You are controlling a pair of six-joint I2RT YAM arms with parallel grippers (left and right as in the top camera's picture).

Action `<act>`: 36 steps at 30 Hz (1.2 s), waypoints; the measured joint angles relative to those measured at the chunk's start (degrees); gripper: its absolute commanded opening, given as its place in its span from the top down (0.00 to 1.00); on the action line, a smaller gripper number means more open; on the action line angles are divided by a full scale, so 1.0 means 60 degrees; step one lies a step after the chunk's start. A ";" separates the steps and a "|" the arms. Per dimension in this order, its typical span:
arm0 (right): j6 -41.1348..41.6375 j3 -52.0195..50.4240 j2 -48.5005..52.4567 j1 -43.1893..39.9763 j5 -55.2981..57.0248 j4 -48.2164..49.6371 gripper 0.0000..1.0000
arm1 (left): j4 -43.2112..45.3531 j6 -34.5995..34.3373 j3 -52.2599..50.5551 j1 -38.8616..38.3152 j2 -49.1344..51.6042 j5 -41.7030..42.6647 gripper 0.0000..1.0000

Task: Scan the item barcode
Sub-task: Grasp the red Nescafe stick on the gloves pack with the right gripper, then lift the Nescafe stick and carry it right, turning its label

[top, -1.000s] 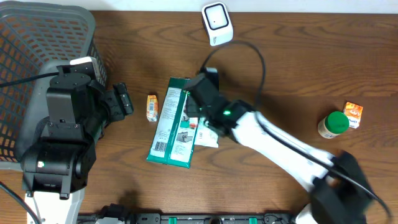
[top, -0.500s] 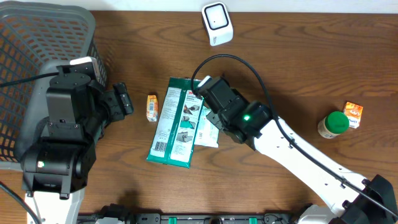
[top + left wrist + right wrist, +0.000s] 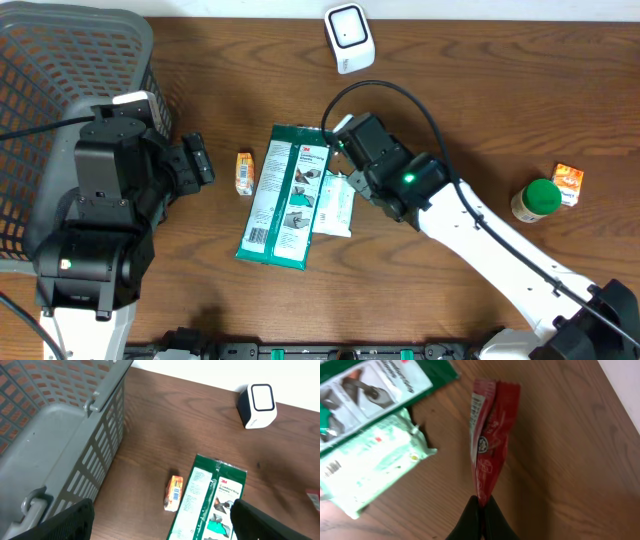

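Widest of all, a dark wooden bench point(image 3: 480, 120), with a green packet point(image 3: 285, 195) lying flat near its middle. Far left of the green packet, a grey mesh basket point(image 3: 60, 60). Touching the green packet's right edge, a pale wipes pack point(image 3: 335, 205). Up and to the right of the green packet, near the bench's far edge, the white-faced scanner point(image 3: 348, 38). Well to the right of the green packet, a green-capped bottle point(image 3: 537, 199); just left of the green packet, a small orange box point(image 3: 244, 172). Over the green packet's upper right corner, the right gripper point(image 3: 479, 505), jaws closed on one end seam of a red sachet point(image 3: 490, 440) lifted clear of the wood. Left of the green packet, by the basket, the left gripper point(image 3: 162, 505), jaws spread wide on nothing. Judged light, thin and floppy, with a slick film skin: likely to sag or twist in a pinch, so best gripped at a sealed end seam, as here, leaving the printed faces bare for the scanner. Seen whole only from the right wrist: the sachet itself, nearly edge-on, a white printed panel along one side, no barcode legible. Hidden from overhead beneath the right arm's wrist. Shown only from overhead and the left wrist: the scanner, absent from the right wrist view.
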 measured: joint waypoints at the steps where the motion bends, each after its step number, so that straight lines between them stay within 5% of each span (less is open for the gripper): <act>1: 0.0004 0.0000 0.0000 -0.0095 0.0004 -0.0018 0.99 | -0.0004 0.0000 0.0000 0.0000 0.0000 0.0000 0.13; 23: 0.0004 0.0000 0.0109 -0.2721 -0.0437 -0.0794 0.99 | 0.0000 0.0000 0.0004 0.0000 0.0000 0.0000 0.13; 36: 0.0528 0.0000 0.2095 -0.3060 0.1118 -0.0597 0.99 | 0.0000 0.0000 0.0000 0.0000 0.0000 0.0000 0.13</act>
